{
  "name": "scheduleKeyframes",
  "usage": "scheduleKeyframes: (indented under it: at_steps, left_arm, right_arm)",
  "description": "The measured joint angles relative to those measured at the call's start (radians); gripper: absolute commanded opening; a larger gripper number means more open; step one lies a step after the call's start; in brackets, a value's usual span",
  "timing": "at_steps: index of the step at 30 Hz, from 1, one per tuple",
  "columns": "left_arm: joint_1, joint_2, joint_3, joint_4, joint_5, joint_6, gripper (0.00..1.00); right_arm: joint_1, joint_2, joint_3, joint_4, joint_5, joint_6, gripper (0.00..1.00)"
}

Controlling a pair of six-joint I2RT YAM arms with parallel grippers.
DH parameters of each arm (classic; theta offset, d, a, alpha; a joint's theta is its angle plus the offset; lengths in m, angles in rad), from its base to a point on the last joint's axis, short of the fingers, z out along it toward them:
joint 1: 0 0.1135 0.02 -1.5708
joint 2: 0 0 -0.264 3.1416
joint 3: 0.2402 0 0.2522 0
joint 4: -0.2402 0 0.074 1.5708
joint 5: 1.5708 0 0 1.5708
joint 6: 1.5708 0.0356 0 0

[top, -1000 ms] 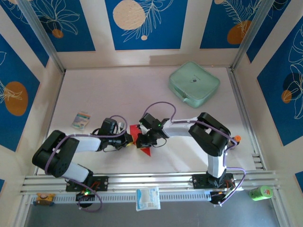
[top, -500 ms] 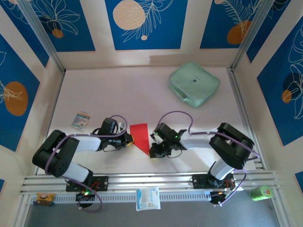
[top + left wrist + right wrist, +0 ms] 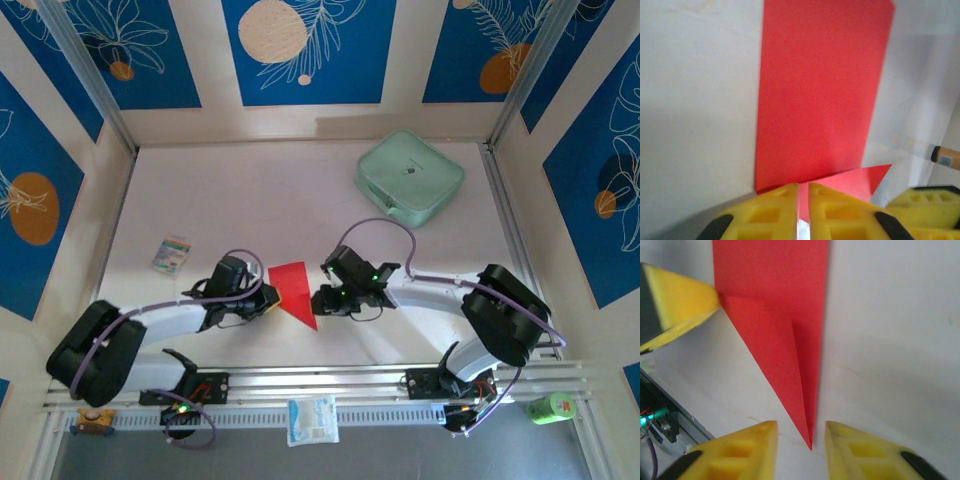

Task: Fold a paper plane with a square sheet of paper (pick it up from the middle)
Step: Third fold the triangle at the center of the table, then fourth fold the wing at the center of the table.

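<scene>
Near the table's (image 3: 220, 200) near edge, the red paper plane (image 3: 293, 284) lies flat, nose nearward. The right gripper (image 3: 801, 427) stands released, jaws straddling the nose. Whether the left gripper (image 3: 803, 189) pinches its left edge is unclear. Print on the small packet (image 3: 171, 254) and the far-right mint-green case (image 3: 410, 178) is unreadable.

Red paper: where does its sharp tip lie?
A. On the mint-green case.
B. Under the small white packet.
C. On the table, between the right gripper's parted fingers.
C: in the right wrist view the red paper narrows to a tip on the table, in the gap of the right gripper, touching neither finger.
</scene>
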Motion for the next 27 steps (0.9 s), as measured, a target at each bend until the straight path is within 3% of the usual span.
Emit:
scheduleKeyframes:
  at_steps: [5,8,17,22,27]
  left_arm:
    - [0.001,-0.166,0.027,-0.140,-0.076,0.058,0.63]
    - [0.014,-0.220,0.066,-0.228,-0.112,0.127,0.72]
    - [0.050,-0.242,0.142,-0.438,-0.209,0.298,0.85]
    - [0.062,-0.240,0.151,-0.470,-0.208,0.347,1.00]
    - [0.074,-0.225,0.150,-0.459,-0.149,0.361,1.00]
  right_arm:
    - [-0.008,0.068,0.050,0.008,0.006,0.011,0.41]
    - [-0.018,0.105,0.070,0.013,0.005,0.011,0.40]
    - [-0.039,0.161,0.104,0.029,-0.009,-0.005,0.29]
    - [-0.040,0.168,0.117,0.037,-0.021,-0.023,0.20]
    - [-0.042,0.165,0.116,0.037,-0.025,-0.038,0.14]
